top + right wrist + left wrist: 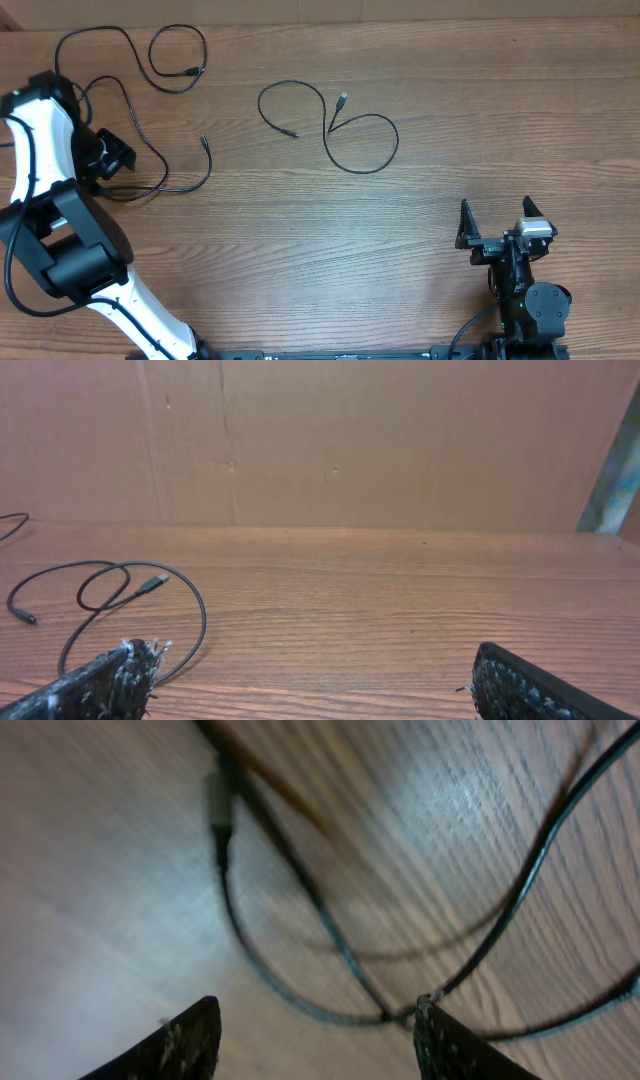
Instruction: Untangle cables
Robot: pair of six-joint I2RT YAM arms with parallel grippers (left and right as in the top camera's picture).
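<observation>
Left gripper (318,1020) open, fingers spread low over the left cable (320,910), not pinching it. Right gripper (315,660) open too, near the table (400,280) edge – well apart. Middle cable (362,170) lies loose mid-table – S-curve, separate from the left ones

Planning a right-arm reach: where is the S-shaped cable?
Overhead view: the S-shaped cable lies mid-table, right of the other cables, up-left of the right arm's fingers.

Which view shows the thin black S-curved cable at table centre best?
Overhead: the thin black S-curved cable lies whole in frame, with both plug ends visible. The right wrist view shows it obliquely at far left, partly hidden. The left wrist view misses it.
</observation>
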